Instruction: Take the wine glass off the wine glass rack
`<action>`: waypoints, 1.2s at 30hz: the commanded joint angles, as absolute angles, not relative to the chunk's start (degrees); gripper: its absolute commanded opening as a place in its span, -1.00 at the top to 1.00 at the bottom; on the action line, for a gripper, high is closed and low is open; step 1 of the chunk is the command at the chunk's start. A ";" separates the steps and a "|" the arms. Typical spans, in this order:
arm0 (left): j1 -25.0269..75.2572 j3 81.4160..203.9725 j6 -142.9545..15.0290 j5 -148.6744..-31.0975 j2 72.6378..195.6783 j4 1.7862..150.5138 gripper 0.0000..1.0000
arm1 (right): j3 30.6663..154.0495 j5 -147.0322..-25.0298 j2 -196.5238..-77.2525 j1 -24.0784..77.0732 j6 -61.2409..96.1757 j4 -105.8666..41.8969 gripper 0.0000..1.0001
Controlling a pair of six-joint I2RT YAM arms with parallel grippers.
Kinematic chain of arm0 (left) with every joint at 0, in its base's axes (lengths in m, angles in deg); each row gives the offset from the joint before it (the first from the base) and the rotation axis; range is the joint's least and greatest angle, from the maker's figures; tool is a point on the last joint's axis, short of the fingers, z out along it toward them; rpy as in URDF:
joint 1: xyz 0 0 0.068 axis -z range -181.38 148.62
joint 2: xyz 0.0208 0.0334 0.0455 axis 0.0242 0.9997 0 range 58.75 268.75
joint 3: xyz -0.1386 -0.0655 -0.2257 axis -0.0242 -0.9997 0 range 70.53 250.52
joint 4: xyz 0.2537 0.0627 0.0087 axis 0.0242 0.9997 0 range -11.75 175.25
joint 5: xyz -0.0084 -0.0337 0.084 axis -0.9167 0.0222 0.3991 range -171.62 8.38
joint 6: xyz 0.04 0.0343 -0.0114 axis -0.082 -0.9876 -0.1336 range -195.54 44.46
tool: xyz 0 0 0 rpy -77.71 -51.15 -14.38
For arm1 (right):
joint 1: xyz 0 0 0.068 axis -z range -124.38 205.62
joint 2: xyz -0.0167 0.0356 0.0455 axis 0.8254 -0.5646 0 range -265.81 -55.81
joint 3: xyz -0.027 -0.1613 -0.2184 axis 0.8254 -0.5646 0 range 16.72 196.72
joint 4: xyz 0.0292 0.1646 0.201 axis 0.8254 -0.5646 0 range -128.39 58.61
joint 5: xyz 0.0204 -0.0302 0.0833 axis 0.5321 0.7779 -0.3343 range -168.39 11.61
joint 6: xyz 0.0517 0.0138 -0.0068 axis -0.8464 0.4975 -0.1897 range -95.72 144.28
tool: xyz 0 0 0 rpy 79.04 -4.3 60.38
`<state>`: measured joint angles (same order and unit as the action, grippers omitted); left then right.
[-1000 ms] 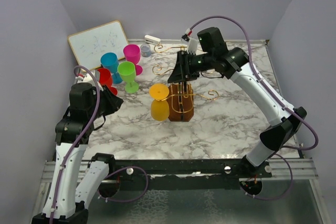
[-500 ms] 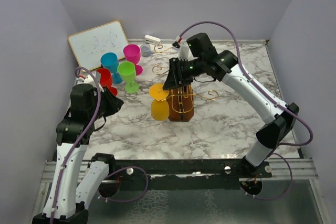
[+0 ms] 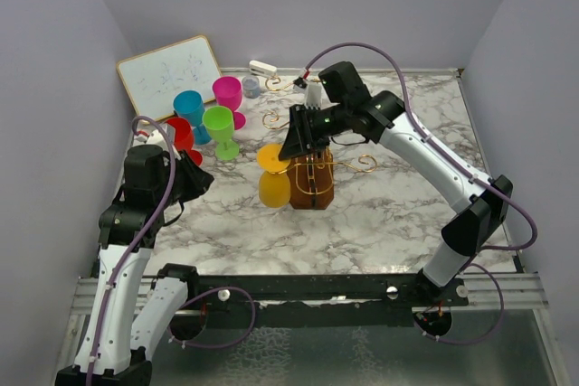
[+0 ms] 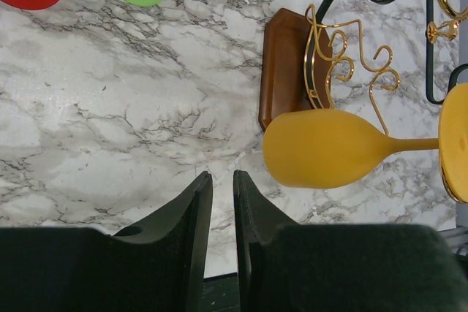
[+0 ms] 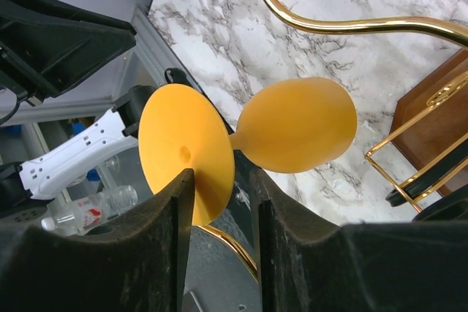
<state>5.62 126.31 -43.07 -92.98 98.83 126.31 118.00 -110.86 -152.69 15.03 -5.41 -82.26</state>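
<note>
The left fingers hang over the counter, almost closed with a thin gap, holding nothing. The wine glass hangs bowl-down on the left side of the wine glass rack, its foot held up by a gold arm. The right fingers stand partly open around the rim of that foot; we cannot tell if they touch it. We think a careless pull may hook the foot on the wire and tip the rack, or a weak pinch may drop the glass.
</note>
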 commanded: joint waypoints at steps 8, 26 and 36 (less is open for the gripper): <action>5.95 125.77 -42.76 -93.65 98.17 125.12 0.57 | 115.82 -115.48 -149.67 14.49 -6.14 -75.67 0.66; 5.93 126.34 -41.72 -94.39 98.10 125.10 0.58 | 110.43 -121.32 -146.36 14.50 -15.02 -62.86 0.98; 5.91 127.17 -41.60 -94.49 98.23 125.54 0.58 | 107.42 -125.94 -146.13 14.49 -17.68 -59.35 0.98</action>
<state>5.62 126.07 -41.96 -93.02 98.76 126.33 109.04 -122.60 -147.95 14.81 -16.21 -62.96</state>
